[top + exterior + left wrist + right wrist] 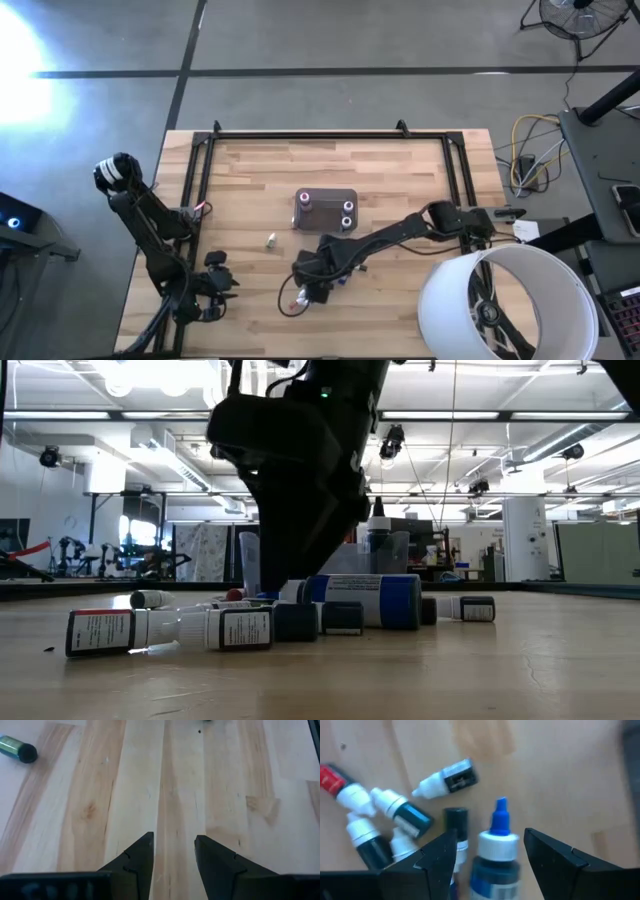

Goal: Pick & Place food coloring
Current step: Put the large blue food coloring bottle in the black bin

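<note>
Several food coloring bottles lie on their sides in a loose cluster on the wooden table, with white caps. My right gripper hangs over the cluster, open. Its fingers stand on either side of a bottle with a white cap and blue tip, with a gap on each side. One bottle lies alone near the small grey tray. My left gripper is open over bare wood at the near left.
The grey tray holds a few white-capped bottles. A bottle with a dark base lies ahead of the left gripper. A black frame borders the table's far side, and a white drum stands at the near right.
</note>
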{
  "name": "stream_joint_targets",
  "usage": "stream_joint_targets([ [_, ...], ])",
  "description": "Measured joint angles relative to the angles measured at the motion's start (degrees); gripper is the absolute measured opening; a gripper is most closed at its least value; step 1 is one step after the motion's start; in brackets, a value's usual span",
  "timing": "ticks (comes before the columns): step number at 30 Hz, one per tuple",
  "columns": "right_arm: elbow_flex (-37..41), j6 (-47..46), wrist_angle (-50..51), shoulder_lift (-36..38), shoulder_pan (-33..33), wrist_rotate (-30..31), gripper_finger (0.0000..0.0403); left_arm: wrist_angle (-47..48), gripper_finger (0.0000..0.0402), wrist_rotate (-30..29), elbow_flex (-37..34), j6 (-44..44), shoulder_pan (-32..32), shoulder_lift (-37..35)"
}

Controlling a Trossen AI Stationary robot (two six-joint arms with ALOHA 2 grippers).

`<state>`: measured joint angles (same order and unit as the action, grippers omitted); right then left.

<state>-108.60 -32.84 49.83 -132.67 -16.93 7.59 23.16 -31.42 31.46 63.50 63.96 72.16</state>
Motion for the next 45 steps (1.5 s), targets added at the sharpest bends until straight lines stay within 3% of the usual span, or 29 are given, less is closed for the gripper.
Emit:
stream_joint_targets([
  [10, 0.0, -0.1, 1.1, -0.4, 1.4, -1.6, 0.0217, 0.1, 0.0119, -1.3, -1.6, 0.3, 0.0, 0.0],
  [27, 2.3, 1.4, 2.0, -0.4, 3.6, -6.6, 0.0107, 0.0, 0.0119, -3.2, -2.7, 3.2, 0.0, 0.0],
  [32, 1.9, -0.4, 2.5, 1.3, 4.6, -4.9, 0.0107, 0.2, 0.0119, -3.3, -2.8, 3.3, 0.0, 0.0],
  [35, 1.0, -2.9, 1.4, 4.4, 4.7, 0.1, 0.0107, 0.0, 0.0119, -3.6, -2.8, 3.4, 0.0, 0.0],
  [38, 1.0, -8.2, -0.4, 9.0, 4.4, 8.9, 0.0107, 0.0, 0.0119, -4.1, -2.8, 4.0, 0.0, 0.0],
  [45, 3.4, -25.7, -2.5, 20.1, 1.6, 44.4, 0.0107, 0.0, 0.0119, -5.2, -2.8, 5.7, 0.0, 0.0],
])
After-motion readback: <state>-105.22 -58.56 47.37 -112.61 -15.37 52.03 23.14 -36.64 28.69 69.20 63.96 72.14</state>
